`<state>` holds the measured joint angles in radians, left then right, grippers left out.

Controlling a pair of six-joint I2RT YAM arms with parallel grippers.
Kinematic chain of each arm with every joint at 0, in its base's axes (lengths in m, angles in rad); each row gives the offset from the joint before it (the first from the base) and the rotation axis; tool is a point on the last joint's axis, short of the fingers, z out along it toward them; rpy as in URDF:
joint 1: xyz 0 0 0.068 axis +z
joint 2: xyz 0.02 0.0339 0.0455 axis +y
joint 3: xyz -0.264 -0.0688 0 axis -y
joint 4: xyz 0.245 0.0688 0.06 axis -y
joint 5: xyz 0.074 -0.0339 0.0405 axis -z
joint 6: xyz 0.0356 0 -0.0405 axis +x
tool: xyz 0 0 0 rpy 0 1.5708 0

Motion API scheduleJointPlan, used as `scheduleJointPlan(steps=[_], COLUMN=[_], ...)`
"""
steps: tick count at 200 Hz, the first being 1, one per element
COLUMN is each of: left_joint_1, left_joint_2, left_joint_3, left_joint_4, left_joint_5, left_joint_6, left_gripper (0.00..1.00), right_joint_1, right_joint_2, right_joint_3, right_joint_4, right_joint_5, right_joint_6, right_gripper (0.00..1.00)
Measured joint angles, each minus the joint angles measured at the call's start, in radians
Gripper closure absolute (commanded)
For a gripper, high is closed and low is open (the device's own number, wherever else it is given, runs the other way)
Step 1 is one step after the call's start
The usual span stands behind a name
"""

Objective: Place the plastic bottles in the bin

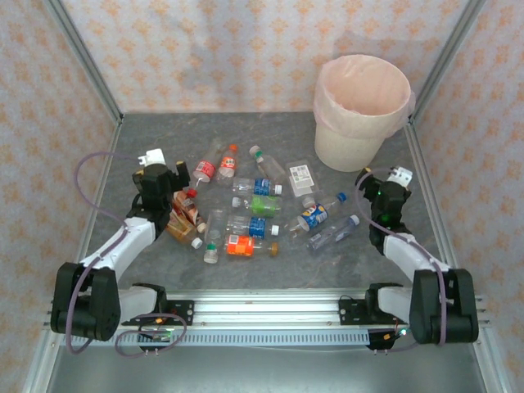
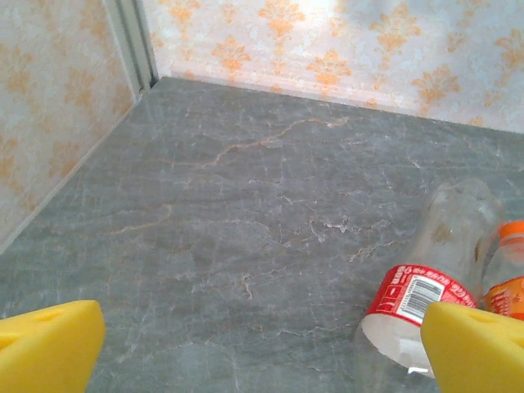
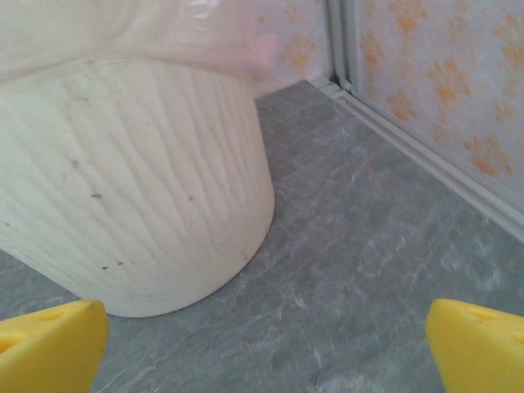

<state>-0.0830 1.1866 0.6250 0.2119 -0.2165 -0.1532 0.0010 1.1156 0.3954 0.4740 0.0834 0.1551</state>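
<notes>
The left gripper (image 1: 180, 174) stands with its yellow foam-padded fingers (image 2: 51, 348) spread wide apart and nothing between them, above bare grey stone-patterned table (image 1: 327, 266). In the left wrist view a small clear plastic bottle with a red label (image 2: 416, 288) lies at about 4 o'clock, its body passing behind the right-hand pad; whether pad and bottle touch cannot be told. An orange-capped clear bottle with an orange label (image 2: 509, 274) lies just beside it at the frame's right edge. From the top view this same red-labelled bottle (image 1: 205, 169) sits just beside the left gripper at its 3 o'clock, and the scattered clear plastic bottles (image 1: 258, 209), some crushed, with green, blue, orange and white labels, spread from its 3 to its 5 o'clock across the middle of the table. The right gripper (image 1: 368, 182) likewise has its fingers (image 3: 479, 348) wide apart, holding nothing. Near it at 11 o'clock stands the round tapered cream-white bin (image 1: 354, 146), upright, lined with a pale pink plastic bag (image 1: 364, 82) folded over its rim; in the right wrist view the bin's ribbed wall (image 3: 139, 205) rises at 10 o'clock. A clear bottle with a blue-and-yellow label (image 1: 315, 216) lies near the right gripper at 8 o'clock.
</notes>
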Motion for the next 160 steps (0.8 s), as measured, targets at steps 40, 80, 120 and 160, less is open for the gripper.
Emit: scheduleJointPlan(steps=[40,80,120,160], left_joint_1=[-0.002,-0.002,-0.003,-0.003], left_joint_2=[-0.04,-0.014,-0.016,-0.04], left_joint_3=[0.106,0.2,0.203,0.199], left_joint_4=[-0.238,-0.417,-0.478,-0.496], left_joint_5=[-0.008,0.064,0.11,0.112], left_joint_6=[-0.181,-0.298,-0.341,-0.351], left_gripper=[0.0,0.0,0.0,0.0], right_joint_1=[-0.002,0.013,0.1,0.21], right_joint_2=[-0.149,-0.101,-0.094,0.001], right_joint_3=[0.123,0.226,0.215,0.204], right_joint_4=[-0.399,-0.787,-0.972,-1.007], right_joint_5=[-0.085,-0.251,-0.339,-0.371], right_joint_6=[0.267,0.476,0.649,0.719], right_gripper=[0.01,0.01,0.01,0.0])
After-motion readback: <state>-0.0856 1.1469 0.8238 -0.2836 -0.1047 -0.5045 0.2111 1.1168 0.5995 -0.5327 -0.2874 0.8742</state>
